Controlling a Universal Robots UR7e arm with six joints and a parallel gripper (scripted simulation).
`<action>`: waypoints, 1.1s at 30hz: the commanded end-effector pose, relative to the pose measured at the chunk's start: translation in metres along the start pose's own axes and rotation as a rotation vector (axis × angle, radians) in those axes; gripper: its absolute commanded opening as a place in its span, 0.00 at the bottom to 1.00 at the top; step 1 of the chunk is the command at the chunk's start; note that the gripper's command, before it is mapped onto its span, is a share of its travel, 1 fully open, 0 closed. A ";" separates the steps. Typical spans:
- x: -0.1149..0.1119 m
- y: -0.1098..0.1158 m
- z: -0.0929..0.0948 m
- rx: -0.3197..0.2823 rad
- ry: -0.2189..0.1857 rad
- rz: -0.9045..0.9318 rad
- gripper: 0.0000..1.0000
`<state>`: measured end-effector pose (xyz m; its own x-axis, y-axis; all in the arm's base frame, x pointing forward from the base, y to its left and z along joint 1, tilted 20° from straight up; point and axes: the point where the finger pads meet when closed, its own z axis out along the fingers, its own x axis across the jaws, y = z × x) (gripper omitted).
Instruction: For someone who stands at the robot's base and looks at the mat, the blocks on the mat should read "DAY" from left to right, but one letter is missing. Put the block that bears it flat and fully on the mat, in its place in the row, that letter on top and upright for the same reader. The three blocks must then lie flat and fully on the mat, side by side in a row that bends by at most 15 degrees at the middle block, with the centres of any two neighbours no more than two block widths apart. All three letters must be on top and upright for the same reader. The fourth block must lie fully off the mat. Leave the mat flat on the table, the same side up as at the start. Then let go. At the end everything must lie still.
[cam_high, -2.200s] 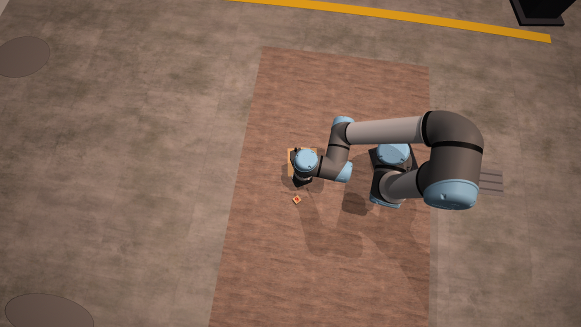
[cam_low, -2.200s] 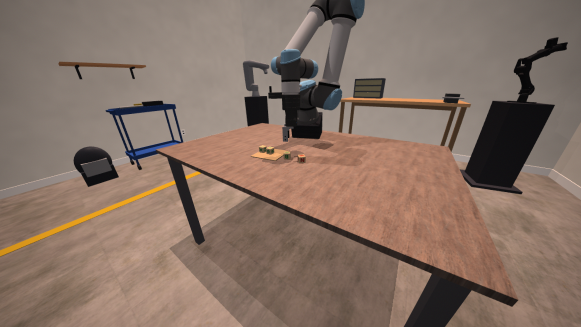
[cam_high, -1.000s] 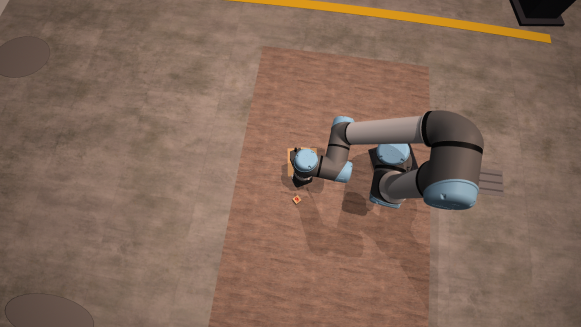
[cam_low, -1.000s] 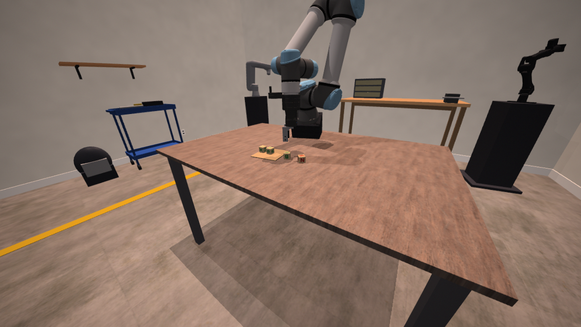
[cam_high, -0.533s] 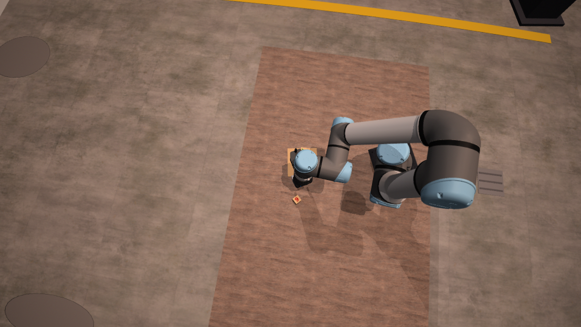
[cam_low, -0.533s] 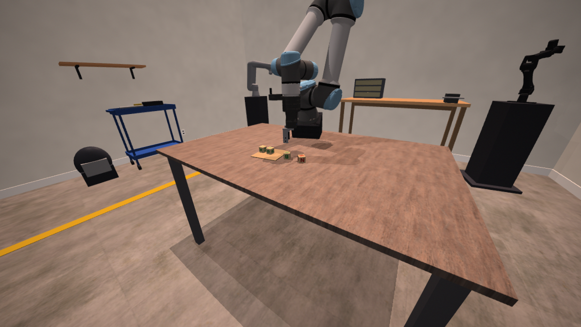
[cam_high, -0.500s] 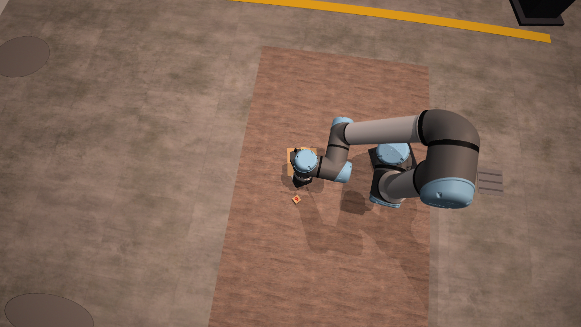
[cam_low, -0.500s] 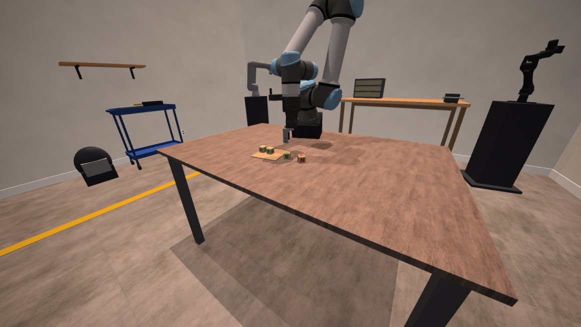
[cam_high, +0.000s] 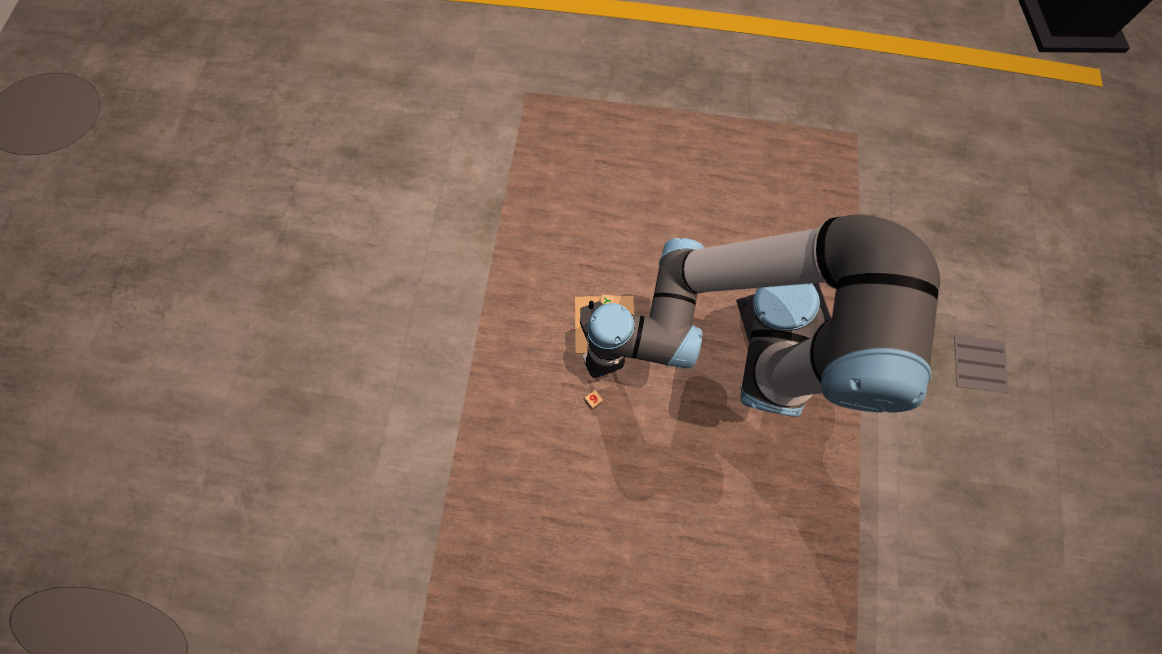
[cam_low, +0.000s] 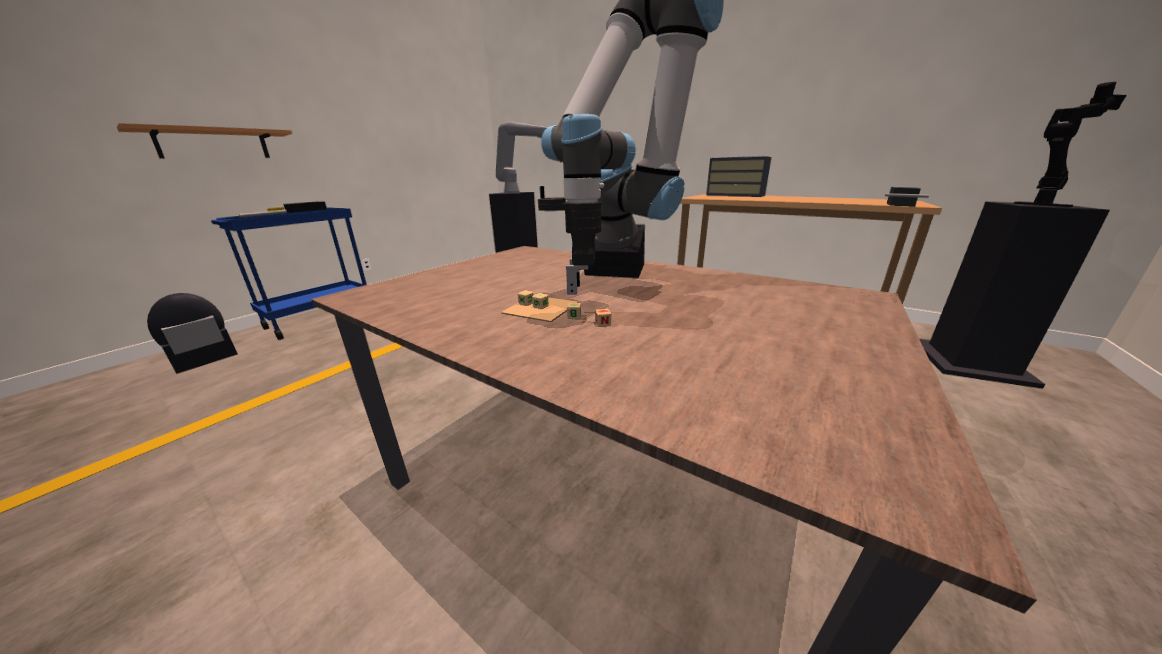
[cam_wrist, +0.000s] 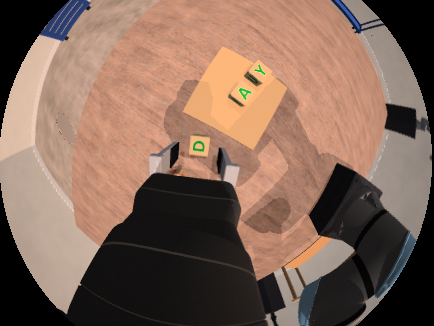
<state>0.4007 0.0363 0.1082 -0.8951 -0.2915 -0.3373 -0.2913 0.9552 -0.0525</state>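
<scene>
An orange mat lies on the wooden table. Two green-lettered blocks stand on it side by side: A and Y. The D block lies flat with D on top, just beside the mat's edge and in line with the other two. My gripper is open and empty. It hangs a little above the D block, with one finger to each side of it in the wrist view. In the top view the wrist hides the D and A blocks.
A fourth block with red lettering lies on the bare table, off the mat, a short way past the D block. The robot's base stands at the table's far side behind the mat.
</scene>
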 end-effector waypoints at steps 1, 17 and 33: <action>0.000 0.001 0.011 0.001 0.000 -0.001 1.00; 0.000 0.001 0.026 0.001 -0.001 -0.001 1.00; -0.002 0.000 0.027 0.003 -0.003 -0.001 1.00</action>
<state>0.4117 0.0374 0.0835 -0.8941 -0.2908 -0.3405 -0.2900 0.9555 -0.0546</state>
